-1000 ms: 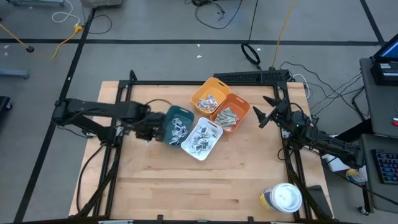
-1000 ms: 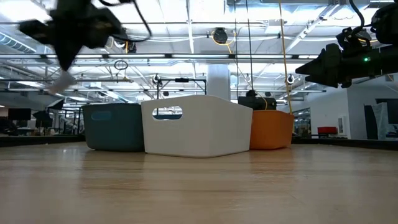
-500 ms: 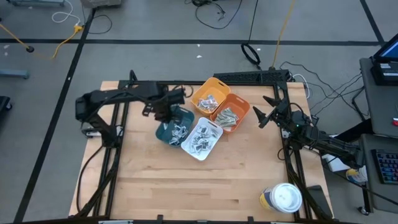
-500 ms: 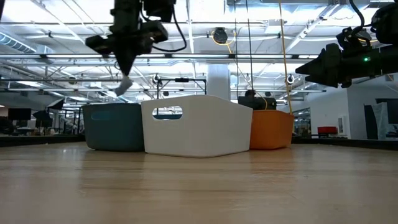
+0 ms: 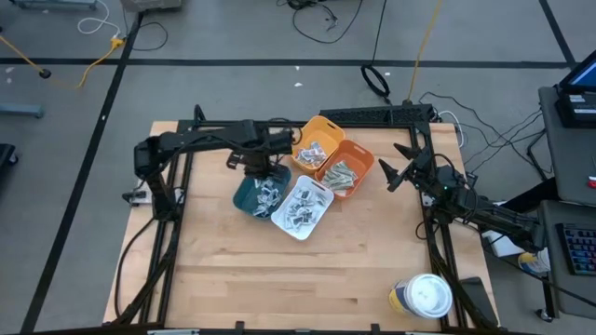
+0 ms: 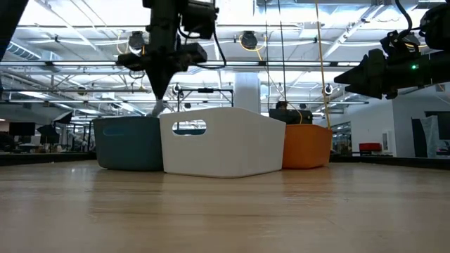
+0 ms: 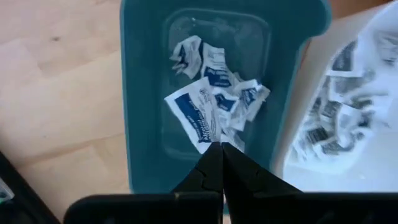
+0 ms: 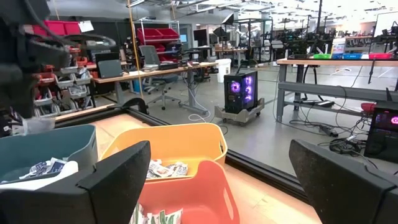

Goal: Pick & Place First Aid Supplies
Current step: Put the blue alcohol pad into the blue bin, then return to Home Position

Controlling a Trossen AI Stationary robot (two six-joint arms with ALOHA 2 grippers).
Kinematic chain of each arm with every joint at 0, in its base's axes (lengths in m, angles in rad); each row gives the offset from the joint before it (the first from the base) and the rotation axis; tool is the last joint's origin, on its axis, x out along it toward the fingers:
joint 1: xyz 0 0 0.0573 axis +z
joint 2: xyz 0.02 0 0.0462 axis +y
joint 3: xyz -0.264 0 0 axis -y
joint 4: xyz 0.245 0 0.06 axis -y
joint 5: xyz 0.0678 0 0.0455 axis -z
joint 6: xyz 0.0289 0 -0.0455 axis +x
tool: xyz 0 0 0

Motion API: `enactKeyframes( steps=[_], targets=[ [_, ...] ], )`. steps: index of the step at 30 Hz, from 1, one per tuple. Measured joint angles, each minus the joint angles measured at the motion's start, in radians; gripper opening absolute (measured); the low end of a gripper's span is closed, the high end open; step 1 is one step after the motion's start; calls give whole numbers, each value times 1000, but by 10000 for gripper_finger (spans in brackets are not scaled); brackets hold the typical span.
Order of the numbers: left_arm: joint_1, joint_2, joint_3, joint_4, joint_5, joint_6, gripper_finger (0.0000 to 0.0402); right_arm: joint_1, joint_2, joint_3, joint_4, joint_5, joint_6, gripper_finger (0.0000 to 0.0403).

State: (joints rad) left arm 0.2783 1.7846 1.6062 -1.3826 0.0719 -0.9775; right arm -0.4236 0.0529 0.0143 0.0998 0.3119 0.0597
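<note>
Wood table (image 5: pixel 233 279) center frame: left gripper (image 7: pixel 216 148) pinches 1 white packet (image 7: pixel 196 118) over teal bin (image 7: pixel 140 93); right gripper (image 5: pixel 389 173), fingers spread, waits at right.

Four clustered bins (image 5: pixel 318 146), lidded tub (image 5: pixel 424 296) apart.

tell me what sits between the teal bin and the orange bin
The white bin of packets sits between teal bin and orange bin, clearest in the high view.

Small white packets (image 7: pixel 214 99) with blue print lie heaped in the teal bin (image 7: pixel 143 93). One packet (image 7: pixel 194 121) hangs pinched in the shut left tool (image 7: pixel 216 152) above that bin. More white packets (image 5: pixel 300 209) fill the white bin (image 5: pixel 317 221)
</note>
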Motion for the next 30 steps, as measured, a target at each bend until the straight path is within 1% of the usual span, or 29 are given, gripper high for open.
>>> enactKeyframes(
  steps=[4,12,19,21,23,27,30],
  targets=[
    [-17,56,0,17,-29,0,0,0,0,0,0,0,0,377],
    [-33,160,-1,50,-40,7,0,0,0,0,0,0,0,377],
    [-34,171,-2,107,-52,19,4,0,0,0,0,0,0,377],
    [-34,171,-2,104,-52,26,23,0,0,0,0,0,0,377],
    [-34,171,-2,103,-52,35,55,0,0,0,0,0,0,377],
    [-31,164,-2,106,-54,44,145,0,0,0,0,0,0,377],
    [-30,141,-5,111,-43,98,219,0,0,0,0,0,0,377]
  ],
)
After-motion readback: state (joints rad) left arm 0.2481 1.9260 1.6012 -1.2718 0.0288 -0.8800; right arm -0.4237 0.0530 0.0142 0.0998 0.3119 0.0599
